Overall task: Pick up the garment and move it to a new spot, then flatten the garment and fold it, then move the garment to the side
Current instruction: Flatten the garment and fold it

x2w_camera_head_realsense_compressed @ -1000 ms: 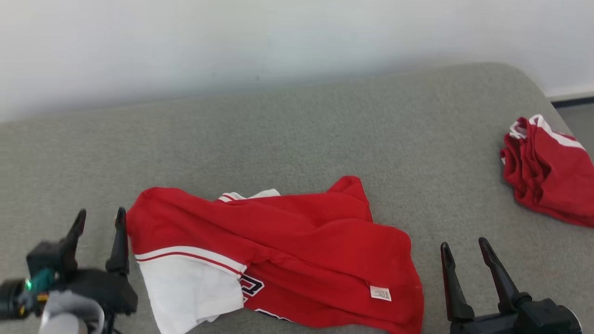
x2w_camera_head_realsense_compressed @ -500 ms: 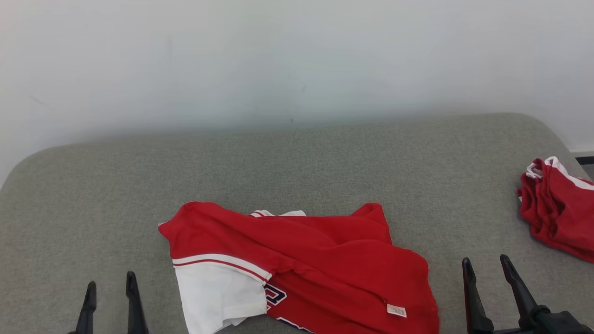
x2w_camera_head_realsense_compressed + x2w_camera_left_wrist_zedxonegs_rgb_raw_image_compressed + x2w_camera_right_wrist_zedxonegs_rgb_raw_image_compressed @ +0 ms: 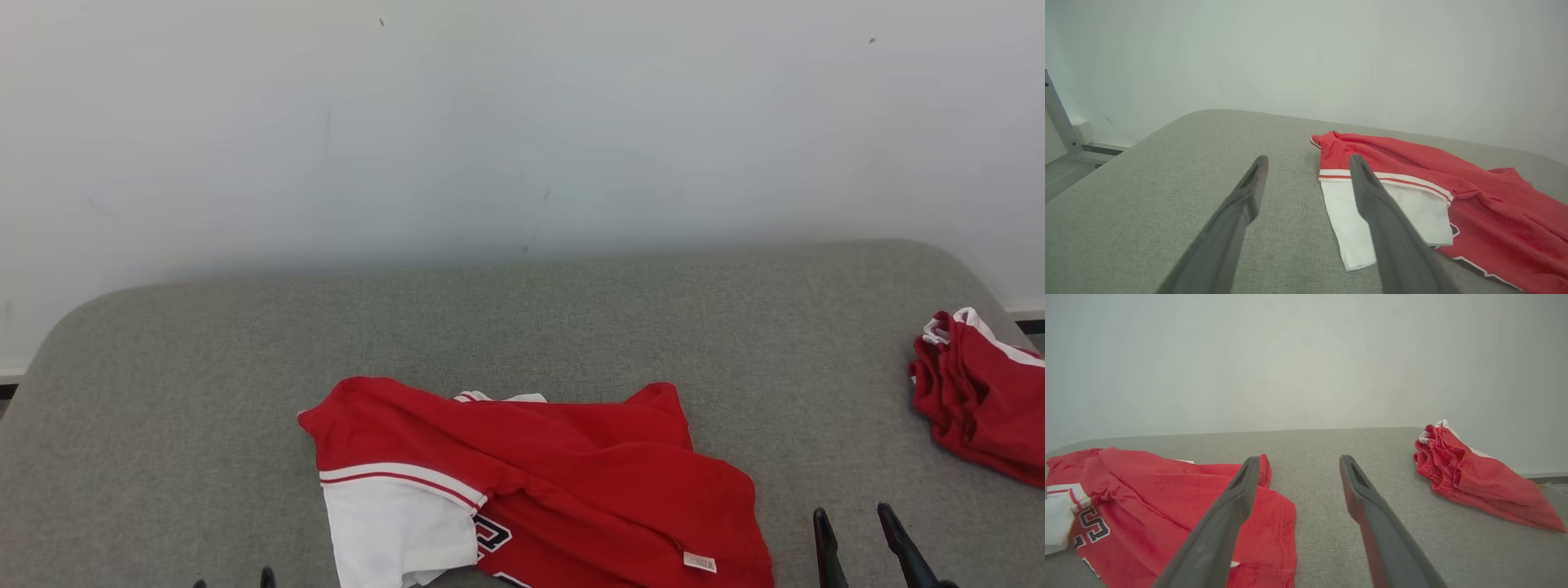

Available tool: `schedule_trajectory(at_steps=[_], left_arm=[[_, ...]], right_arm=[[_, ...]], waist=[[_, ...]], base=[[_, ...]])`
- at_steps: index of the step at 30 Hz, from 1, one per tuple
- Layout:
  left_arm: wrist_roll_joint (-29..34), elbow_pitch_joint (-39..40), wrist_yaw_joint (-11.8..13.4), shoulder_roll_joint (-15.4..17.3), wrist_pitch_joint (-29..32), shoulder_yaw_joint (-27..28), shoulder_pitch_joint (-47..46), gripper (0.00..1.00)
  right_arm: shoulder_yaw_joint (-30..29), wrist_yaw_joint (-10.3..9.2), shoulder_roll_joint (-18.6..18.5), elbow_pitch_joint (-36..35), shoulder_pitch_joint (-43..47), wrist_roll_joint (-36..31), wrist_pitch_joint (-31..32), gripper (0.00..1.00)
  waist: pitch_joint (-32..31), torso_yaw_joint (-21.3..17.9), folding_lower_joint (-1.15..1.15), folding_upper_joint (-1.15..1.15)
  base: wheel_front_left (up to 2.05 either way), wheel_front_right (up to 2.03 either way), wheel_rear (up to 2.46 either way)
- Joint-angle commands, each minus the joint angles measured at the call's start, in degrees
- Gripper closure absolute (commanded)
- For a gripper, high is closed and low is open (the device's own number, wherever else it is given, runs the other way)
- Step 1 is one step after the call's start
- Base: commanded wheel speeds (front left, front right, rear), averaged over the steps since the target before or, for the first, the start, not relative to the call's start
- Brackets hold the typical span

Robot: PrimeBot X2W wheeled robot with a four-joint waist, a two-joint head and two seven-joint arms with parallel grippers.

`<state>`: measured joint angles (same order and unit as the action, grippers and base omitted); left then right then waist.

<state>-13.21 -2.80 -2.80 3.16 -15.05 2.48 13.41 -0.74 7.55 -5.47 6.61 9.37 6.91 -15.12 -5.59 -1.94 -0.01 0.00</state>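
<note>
The garment (image 3: 563, 482) is a red jersey with a white sleeve and dark lettering, lying crumpled at the near middle of the grey cushioned surface (image 3: 522, 327). It also shows right of my left gripper (image 3: 1308, 161) as the garment (image 3: 1453, 196), and left of my right gripper (image 3: 1299, 459) as the garment (image 3: 1167, 498). Both grippers are open and hold nothing. In the head view my left gripper (image 3: 233, 581) peeks in at the bottom left, and my right gripper (image 3: 853, 516) stands at the bottom right, just right of the jersey's hem.
A second red garment (image 3: 980, 400) lies bunched at the right edge of the surface, also seen as the red bundle (image 3: 1474, 477). A white wall (image 3: 522, 122) rises behind. A grey metal post (image 3: 1059, 118) stands beyond the surface's left end.
The head camera has tilted up, so everything sits lower in the picture and more wall shows. Both grippers have sunk toward the bottom edge, the left one also drawing away from the sleeve. The jersey lies unchanged.
</note>
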Motion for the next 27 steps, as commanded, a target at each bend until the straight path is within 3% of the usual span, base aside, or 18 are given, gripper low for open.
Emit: schedule_trajectory(at_steps=[1, 11, 27], left_arm=[[0.71, -0.95, -0.48, -0.15, -0.15, 0.07, 0.98, 0.0], [1.66, -7.24, -2.05, -0.23, -0.16, 1.44, 0.87, 0.0], [2.31, -9.35, -3.42, -0.31, -0.16, 2.69, -0.73, 0.0]], right_arm=[[-0.28, -0.16, -0.3, 0.74, 0.79, 0.33, 0.0, 0.0], [-0.28, -0.16, -0.27, 6.0, 0.73, 1.13, 0.0, 0.0], [0.0, -0.16, 0.35, 6.3, -0.17, 0.91, 0.0, 0.0]], waist=[[-0.27, -0.07, 0.01, 0.0], [-0.41, -0.02, 0.01, 0.0], [0.48, -0.21, 0.01, 0.0]], base=[[0.0, 0.0, 0.0], [0.0, 0.0, 0.0], [0.0, 0.0, 0.0]])
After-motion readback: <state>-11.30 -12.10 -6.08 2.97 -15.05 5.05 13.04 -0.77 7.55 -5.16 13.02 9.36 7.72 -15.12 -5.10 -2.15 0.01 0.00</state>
